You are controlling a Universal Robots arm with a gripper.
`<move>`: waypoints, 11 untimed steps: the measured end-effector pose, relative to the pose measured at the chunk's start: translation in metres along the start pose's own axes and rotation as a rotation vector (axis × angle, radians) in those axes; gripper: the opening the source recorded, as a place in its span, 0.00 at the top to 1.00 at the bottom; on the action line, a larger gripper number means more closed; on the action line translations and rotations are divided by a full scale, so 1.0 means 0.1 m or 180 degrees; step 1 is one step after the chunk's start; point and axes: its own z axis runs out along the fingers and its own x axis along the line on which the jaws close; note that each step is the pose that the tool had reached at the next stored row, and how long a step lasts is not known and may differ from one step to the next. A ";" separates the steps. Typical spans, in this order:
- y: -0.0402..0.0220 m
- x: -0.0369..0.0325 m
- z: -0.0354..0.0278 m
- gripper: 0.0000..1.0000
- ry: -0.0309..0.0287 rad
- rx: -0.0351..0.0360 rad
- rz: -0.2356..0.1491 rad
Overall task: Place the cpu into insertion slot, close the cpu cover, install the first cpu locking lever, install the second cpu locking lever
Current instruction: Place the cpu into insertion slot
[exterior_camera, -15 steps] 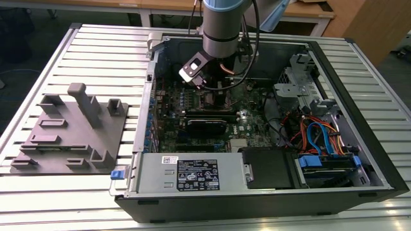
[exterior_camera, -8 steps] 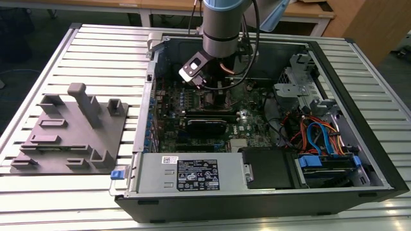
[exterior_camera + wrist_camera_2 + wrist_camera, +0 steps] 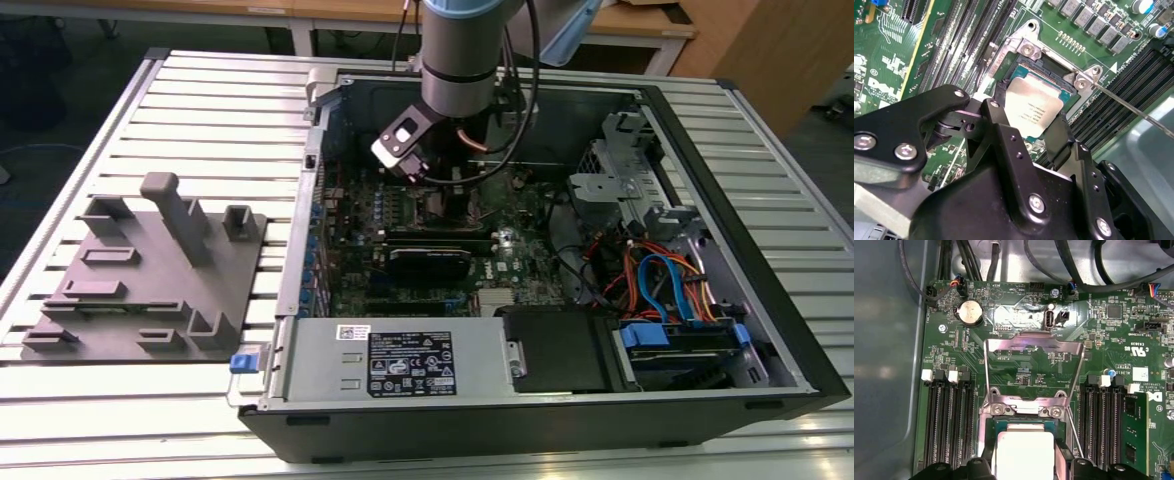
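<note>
The gripper (image 3: 1029, 122) is showing its black body closest to the lens in the second wrist view. Its two fingers (image 3: 1058, 137) are pressing on opposite edges of the cpu (image 3: 1031, 102), so it is clamping the chip between them. The cpu is lying flat, silvery top up, right over the slot (image 3: 1046, 70); whether it is already sitting fully inside, I cannot tell. Just beyond the fingertips, in the first wrist view, the cover (image 3: 1019, 343) is standing open at the far edge of the slot, and the green board (image 3: 884, 75) is showing through its window. A thin lever (image 3: 1134, 110) is reaching out from a slot corner beside one finger. Memory slots (image 3: 949, 425) are running on both sides of the gripper. In the exterior view the arm (image 3: 461, 50) is reaching down into the open case (image 3: 561, 425).
</note>
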 end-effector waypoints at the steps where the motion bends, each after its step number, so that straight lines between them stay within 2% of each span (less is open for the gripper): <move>1: -0.005 0.000 0.001 0.46 -0.0001 -0.0001 0.0004; 11: -0.009 0.000 0.017 0.46 -0.0005 -0.0003 0.0067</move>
